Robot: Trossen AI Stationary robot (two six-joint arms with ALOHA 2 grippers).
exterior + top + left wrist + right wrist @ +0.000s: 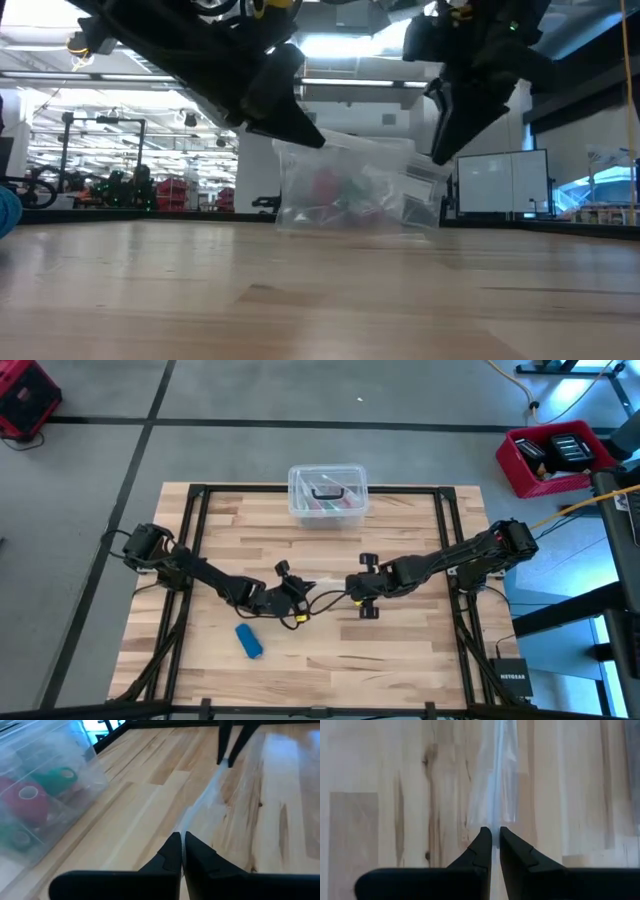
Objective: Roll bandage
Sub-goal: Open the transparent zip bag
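The bandage point(249, 641) is seen as a compact blue roll lying on the table point(400, 660), toward the front left, apart from both arms and touched by neither. In the low view only its edge point(8, 212) is caught at the far left.

Both grippers are met over the middle of the table, facing each other, with a small clear bag point(327, 584) stretched between them. The left gripper point(300, 588) is closed on one end of the bag; in its wrist view the fingers point(170, 852) are pressed together on the thin plastic point(200, 810), which runs off toward the other arm's fingertips. The right gripper point(352, 586) is closed on the opposite end; in its wrist view the film point(494, 785) is pinched between the two dark fingers point(481, 847) and extends away over the wood.

In the low view the left gripper point(305, 135) and the right gripper point(442, 150) are held above the tabletop.

A clear lidded box point(327, 494) is placed at the back edge of the table, in the middle; red and green rolls point(45, 790) are visible through its wall.
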